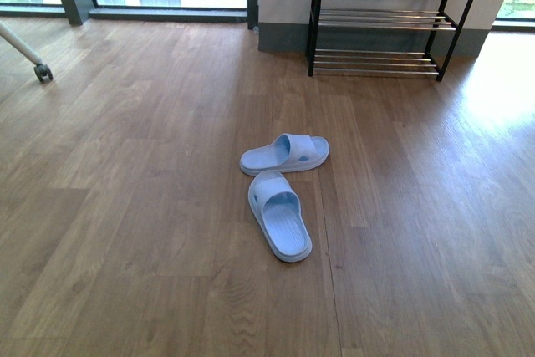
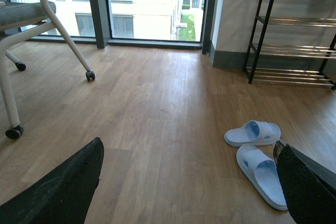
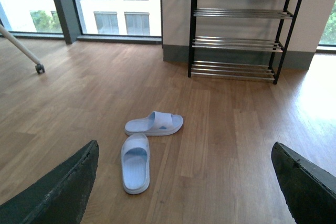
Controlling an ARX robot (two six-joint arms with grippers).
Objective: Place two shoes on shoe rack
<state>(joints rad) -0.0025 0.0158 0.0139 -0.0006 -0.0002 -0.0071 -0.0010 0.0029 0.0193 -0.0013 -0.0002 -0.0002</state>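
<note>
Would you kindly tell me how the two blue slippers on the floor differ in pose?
The far slipper lies crosswise, toe to the right; the near slipper lies lengthwise, toe pointing away from the robot. The far slipper is closer to the shoe rack; the near slipper is closer to the robot. Both are light blue slides, sole down on the wooden floor.

Two pale blue slides lie soles down on the floor (image 1: 125, 206), just beside each other: the far slide (image 1: 285, 154) crosswise, the near slide (image 1: 279, 214) lengthwise. The black, chrome-rodded rack (image 1: 380, 19) stands well beyond them.
</note>
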